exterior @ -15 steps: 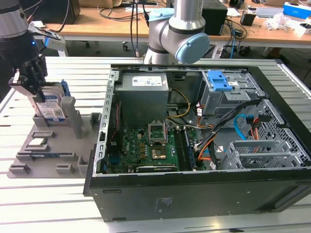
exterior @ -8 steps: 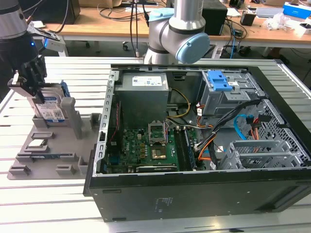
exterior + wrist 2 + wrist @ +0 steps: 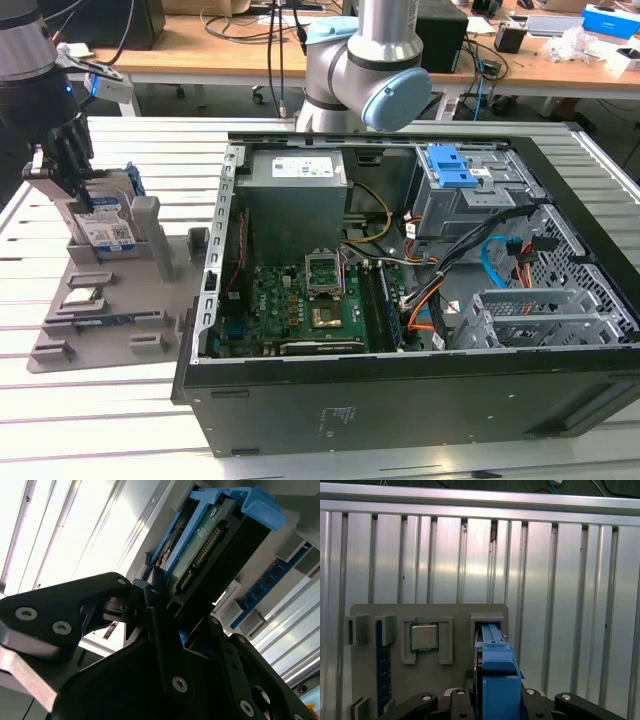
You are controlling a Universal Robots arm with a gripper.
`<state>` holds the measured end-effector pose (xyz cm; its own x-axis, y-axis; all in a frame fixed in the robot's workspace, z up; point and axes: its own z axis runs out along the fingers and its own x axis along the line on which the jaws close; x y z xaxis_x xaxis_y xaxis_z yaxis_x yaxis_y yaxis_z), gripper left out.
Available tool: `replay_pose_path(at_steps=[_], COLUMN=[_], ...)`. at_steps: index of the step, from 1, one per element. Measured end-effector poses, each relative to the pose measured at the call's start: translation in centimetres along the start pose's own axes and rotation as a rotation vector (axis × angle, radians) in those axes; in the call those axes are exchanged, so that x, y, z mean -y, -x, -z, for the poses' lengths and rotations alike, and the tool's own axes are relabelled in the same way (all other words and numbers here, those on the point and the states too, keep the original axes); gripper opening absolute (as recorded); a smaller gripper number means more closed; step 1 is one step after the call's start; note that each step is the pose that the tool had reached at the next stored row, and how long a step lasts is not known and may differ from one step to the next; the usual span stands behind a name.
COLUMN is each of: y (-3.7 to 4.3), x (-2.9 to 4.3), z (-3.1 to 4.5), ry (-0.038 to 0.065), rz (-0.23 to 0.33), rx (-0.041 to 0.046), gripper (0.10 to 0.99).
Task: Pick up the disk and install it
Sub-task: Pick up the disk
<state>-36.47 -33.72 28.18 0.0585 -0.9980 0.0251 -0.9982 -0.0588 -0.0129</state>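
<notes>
The disk (image 3: 108, 222), a silver drive with a white-and-blue label in a blue bracket, stands on edge in a slot of the grey holder (image 3: 110, 320) at the exterior view's left. My gripper (image 3: 78, 192) comes down on its top edge. In the second wrist view the black fingers (image 3: 156, 611) press on both sides of the disk (image 3: 210, 547), so the gripper (image 3: 186, 626) is shut on it. In the first wrist view the blue bracket edge of the disk (image 3: 496, 667) runs up between the finger links of the gripper (image 3: 495, 702), its far end at the holder's slot.
The open computer case (image 3: 400, 400) lies to the exterior view's right of the holder, with a blue latch plate (image 3: 450, 165) on its drive bay and loose cables nearby. A square silver chip (image 3: 424, 636) and a blue memory stick (image 3: 382, 672) rest in the grey holder (image 3: 460, 612). The table is ribbed aluminium.
</notes>
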Motion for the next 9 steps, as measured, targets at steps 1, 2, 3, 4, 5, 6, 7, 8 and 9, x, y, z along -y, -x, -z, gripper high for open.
replay_pose_path(at_steps=[1, 2, 3, 4, 5, 6, 7, 8, 9], y=[0.0, 0.0, 0.0, 0.0, 0.0, 0.0, 0.0, 0.0, 0.0], x=[0.0, 0.0, 0.0, 0.0, 0.0, 0.0, 0.0, 0.0, 0.0], z=[0.0, 0.0, 0.0, 0.0, 0.0, 0.0, 0.0, 0.01, 0.12], ry=[0.0, 0.0, 0.0, 0.0, 0.0, 0.0, 0.0, 0.0, 0.0], rz=[0.0, 0.0, 0.0, 0.0, 0.0, 0.0, 0.0, 0.0, 0.0], rx=[0.0, 0.0001, 0.0, 0.0001, 0.0001, 0.0, 0.0, 0.0001, 0.0], gripper=[0.365, 0.365, 0.365, 0.365, 0.365, 0.365, 0.365, 0.365, 0.365])
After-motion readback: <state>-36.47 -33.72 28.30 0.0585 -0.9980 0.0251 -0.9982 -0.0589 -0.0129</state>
